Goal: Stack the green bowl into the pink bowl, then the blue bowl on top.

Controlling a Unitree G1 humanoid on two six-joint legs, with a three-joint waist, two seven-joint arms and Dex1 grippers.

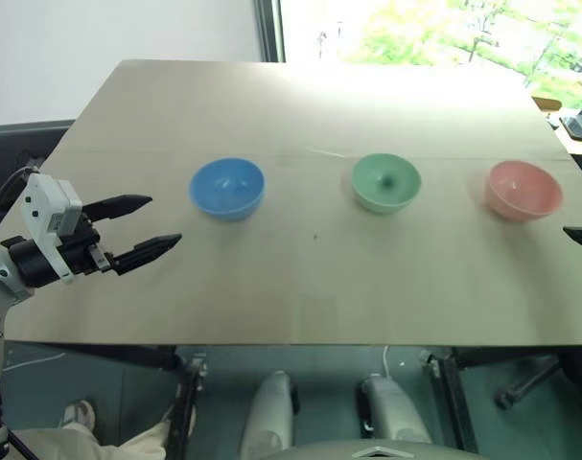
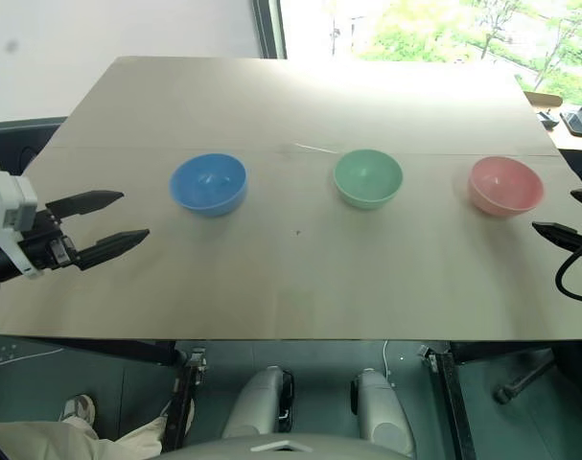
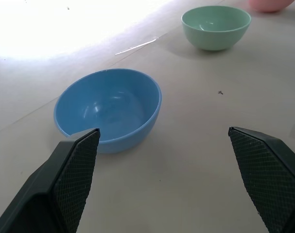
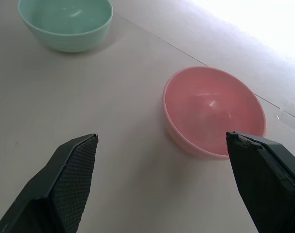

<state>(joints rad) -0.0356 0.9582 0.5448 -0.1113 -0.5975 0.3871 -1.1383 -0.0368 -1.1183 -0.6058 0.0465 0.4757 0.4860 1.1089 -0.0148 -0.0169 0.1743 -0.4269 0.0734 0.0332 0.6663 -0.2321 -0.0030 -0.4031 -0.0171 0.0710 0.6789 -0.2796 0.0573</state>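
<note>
Three bowls stand apart in a row on the tan table (image 1: 300,105), all upright and empty: the blue bowl (image 1: 227,188) on the left, the green bowl (image 1: 385,182) in the middle, the pink bowl (image 1: 523,189) on the right. My left gripper (image 1: 149,223) hovers open to the left of the blue bowl, pointing toward it, nothing between its fingers. At the table's right edge my right gripper (image 2: 578,216) is open, close beside the pink bowl (image 4: 213,110) and holding nothing.
The table's front edge (image 1: 291,343) runs just ahead of me, with a dark frame and floor below it. A window (image 1: 434,34) lies beyond the far edge. Bare tabletop separates the bowls from the front edge.
</note>
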